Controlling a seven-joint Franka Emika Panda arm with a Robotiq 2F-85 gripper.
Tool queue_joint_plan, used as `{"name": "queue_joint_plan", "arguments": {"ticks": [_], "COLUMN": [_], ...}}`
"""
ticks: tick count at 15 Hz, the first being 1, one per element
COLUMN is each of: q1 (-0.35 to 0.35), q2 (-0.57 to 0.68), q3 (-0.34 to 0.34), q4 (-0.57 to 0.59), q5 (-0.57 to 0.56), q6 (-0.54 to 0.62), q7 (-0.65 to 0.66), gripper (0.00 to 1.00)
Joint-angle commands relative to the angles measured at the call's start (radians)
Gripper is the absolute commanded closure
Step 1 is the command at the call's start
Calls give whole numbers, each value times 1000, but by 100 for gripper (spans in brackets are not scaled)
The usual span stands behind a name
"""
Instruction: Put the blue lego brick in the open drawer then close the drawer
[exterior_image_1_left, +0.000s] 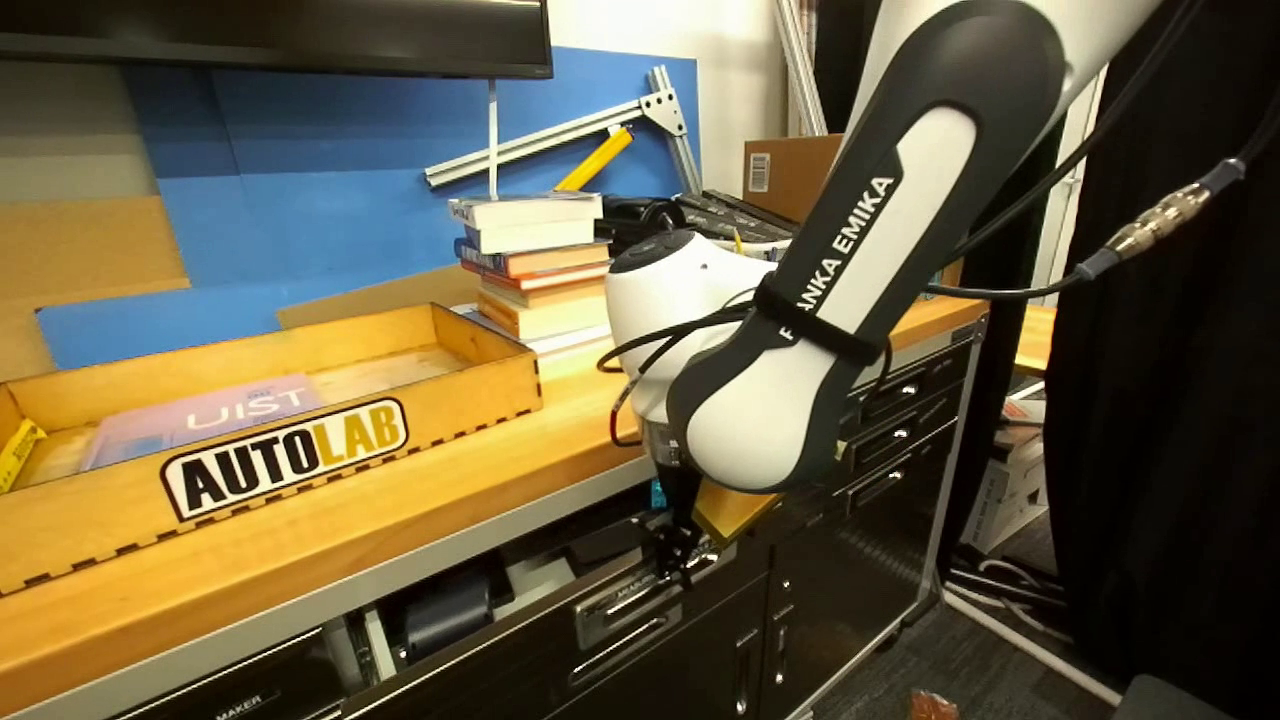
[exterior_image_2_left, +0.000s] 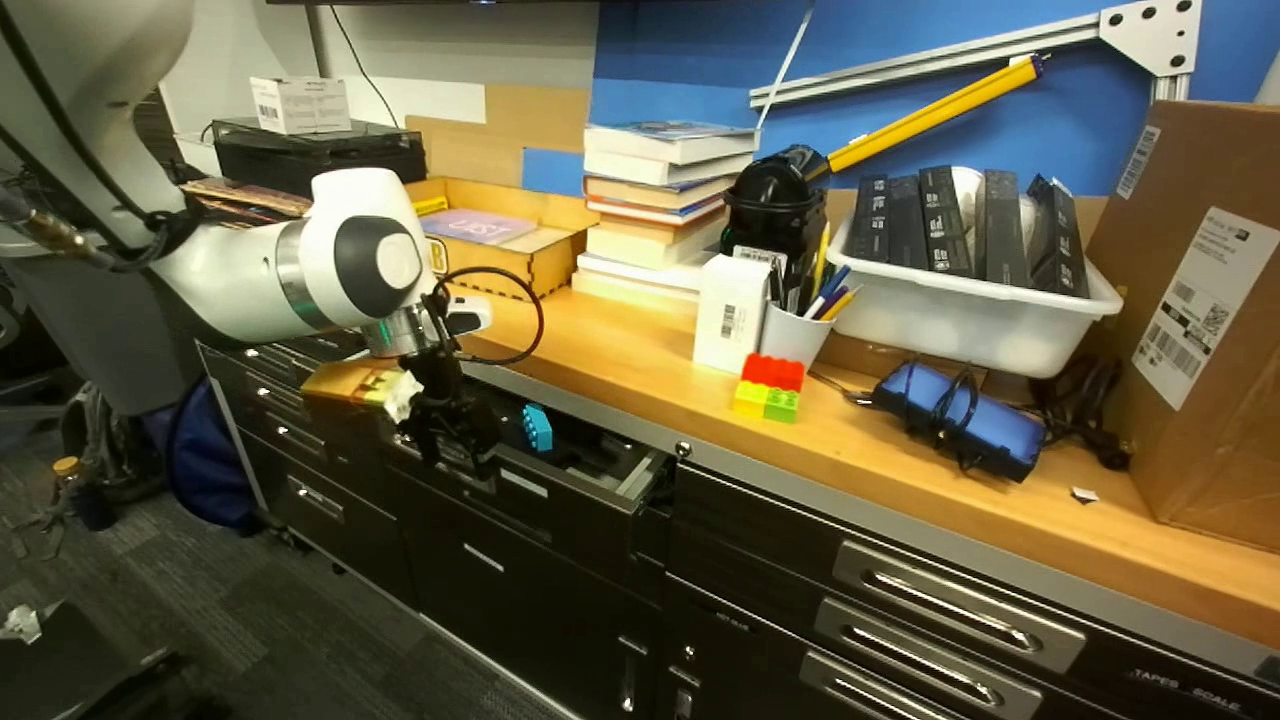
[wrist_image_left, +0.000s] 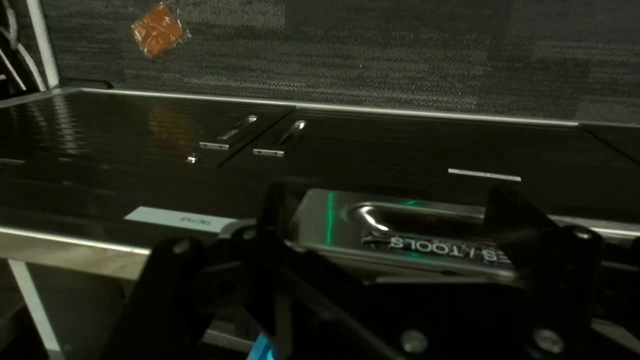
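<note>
Wooden tray (exterior_image_1_left: 470, 402), books (exterior_image_2_left: 655, 200): on bench (exterior_image_2_left: 630, 345) | tool (exterior_image_2_left: 456, 448): partly hides open drawer (exterior_image_2_left: 590, 522)

brick (exterior_image_2_left: 538, 428): smooth plastic | drawer (exterior_image_2_left: 590, 520): glossy front | handle (wrist_image_left: 312, 225): polished metal | benchtop (exterior_image_1_left: 450, 492): smooth wood, slight sheen | tray (exterior_image_1_left: 475, 410): plain wood | bin (exterior_image_2_left: 960, 330): smooth translucent plastic | books (exterior_image_2_left: 650, 245): matt paper edges | carton (exterior_image_2_left: 1215, 460): matt cardboard | rail (exterior_image_2_left: 900, 68): dull metal | arm (exterior_image_1_left: 750, 440): smooth shell | floor (wrist_image_left: 375, 60): rough carpet | curtain (exterior_image_1_left: 1160, 420): matt cloth

Dark grey floor (wrist_image_left: 360, 55), apparently carpeted
</note>
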Motion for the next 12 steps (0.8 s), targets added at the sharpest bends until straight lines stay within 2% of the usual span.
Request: {"name": "queue_joint_plan", "arguments": {"ticks": [1,7,12], "q1": [61,115,134], "q2": [49,86,131], "q3": [-29,-54,-66], "q4": [82,149,196], "q5": [-42,-29,-4], "q6": [66,114,148], "q7": [102,178,205], "gripper": [0,0,0]}}
